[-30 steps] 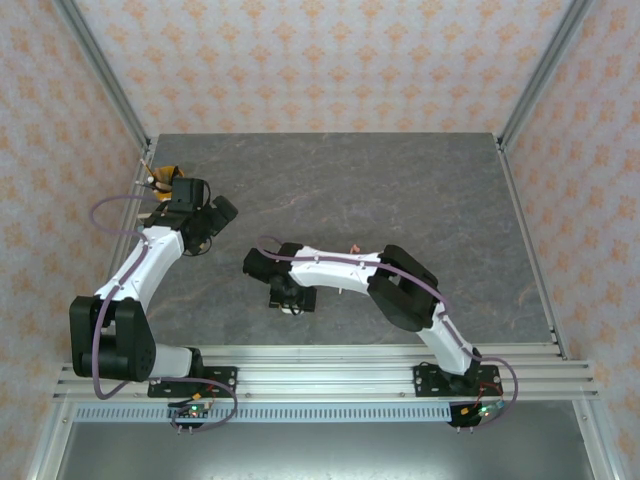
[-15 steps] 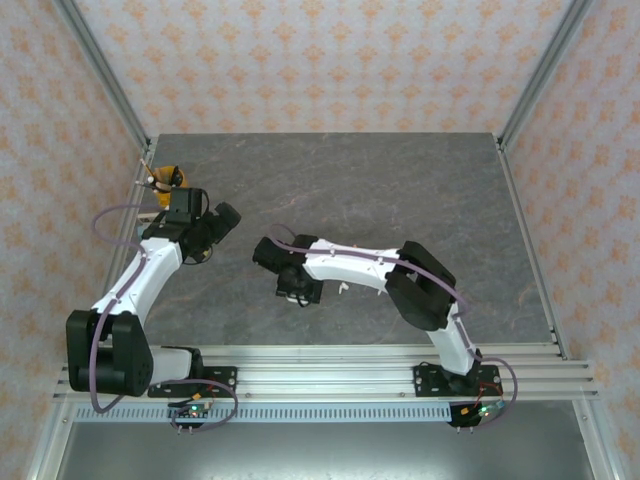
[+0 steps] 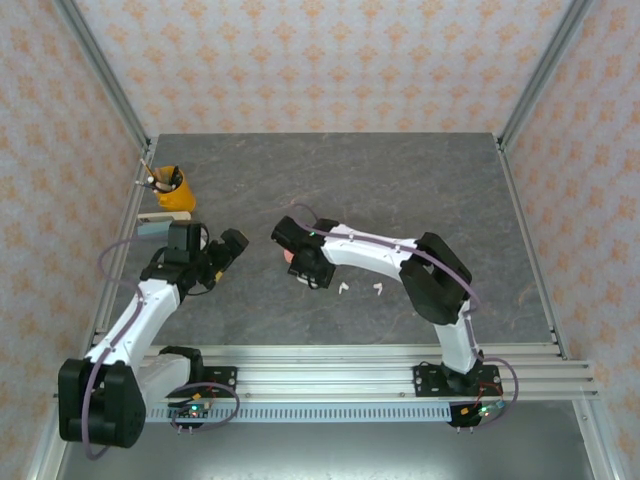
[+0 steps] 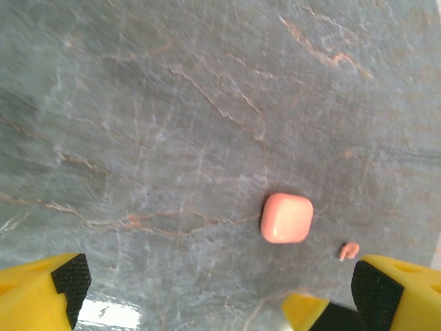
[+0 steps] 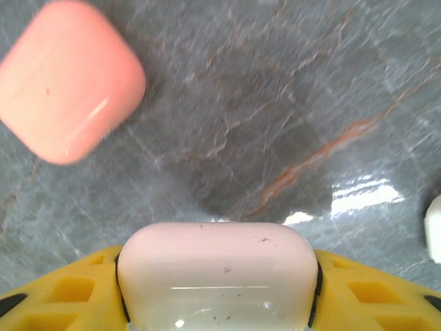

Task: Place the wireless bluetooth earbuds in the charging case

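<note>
Grey veined tabletop [image 3: 400, 190] is enclosed by patterned walls. A white charging case [image 5: 217, 265] is clamped between the yellow fingers of the right end effector [image 3: 303, 266], low over the surface. A closed pink charging case [image 5: 69, 79] is seen lying just beyond it. A white earbud [image 3: 343, 289] and a second white earbud [image 3: 379, 289] are laid on the tabletop near its right side, apart from it. The left end effector [image 4: 224, 283] is spread wide with nothing gripped; a coral-pink earbud [image 4: 349, 250] is seen beside one of its fingers, near the pink charging case.
</note>
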### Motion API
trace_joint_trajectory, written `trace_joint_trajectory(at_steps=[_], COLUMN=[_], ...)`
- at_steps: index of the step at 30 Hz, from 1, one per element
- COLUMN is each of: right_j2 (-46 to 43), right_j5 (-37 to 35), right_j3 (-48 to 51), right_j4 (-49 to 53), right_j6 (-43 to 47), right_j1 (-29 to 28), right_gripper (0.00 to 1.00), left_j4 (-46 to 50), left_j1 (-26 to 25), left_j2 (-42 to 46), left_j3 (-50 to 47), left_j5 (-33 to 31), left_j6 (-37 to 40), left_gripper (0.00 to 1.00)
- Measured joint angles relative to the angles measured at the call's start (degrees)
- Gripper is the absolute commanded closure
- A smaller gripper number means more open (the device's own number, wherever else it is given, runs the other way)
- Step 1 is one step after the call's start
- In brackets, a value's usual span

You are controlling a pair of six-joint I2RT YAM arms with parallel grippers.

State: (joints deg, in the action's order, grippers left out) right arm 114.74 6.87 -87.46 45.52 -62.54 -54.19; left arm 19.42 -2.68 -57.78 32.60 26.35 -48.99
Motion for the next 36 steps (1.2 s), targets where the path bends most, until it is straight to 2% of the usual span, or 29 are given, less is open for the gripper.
trace_joint_trajectory(at_steps=[7,17,21,29,36], right_j2=[-1.2,-2.3,-2.3,-2.3,-2.3], right_j5=[0.5,2.7,3.9,6.6,7.9], right_j3=[0.1,0.1,0.1,0.1,0.1], right_j4=[-2.2,-5.0,-6.0,-8.8,-9.8], right_j6=[-1.2,-2.8,-3.6,-5.9,-7.2], right_j1=[4.1,6.1,6.4,7.0,7.1], right_gripper=[0.44,0.44,0.44,0.44,0.44], left_j4=[-9.6,-28.4,-34.6,-43.9,-50.6], left_j1=[-7.8,-17.8,-20.8,-24.4,-26.2], left_j2=[2.8,2.3,0.2,-5.6,-12.5], left_j3=[-8.4,-15.6,-16.1,-16.3,-16.3], left_j5=[0.7,-0.3,-1.4,-4.2,-5.3], left_j6=[-3.7,-3.1,-1.6,1.3,2.1], left_gripper=[0.0,0.04,0.1,0.27,0.33])
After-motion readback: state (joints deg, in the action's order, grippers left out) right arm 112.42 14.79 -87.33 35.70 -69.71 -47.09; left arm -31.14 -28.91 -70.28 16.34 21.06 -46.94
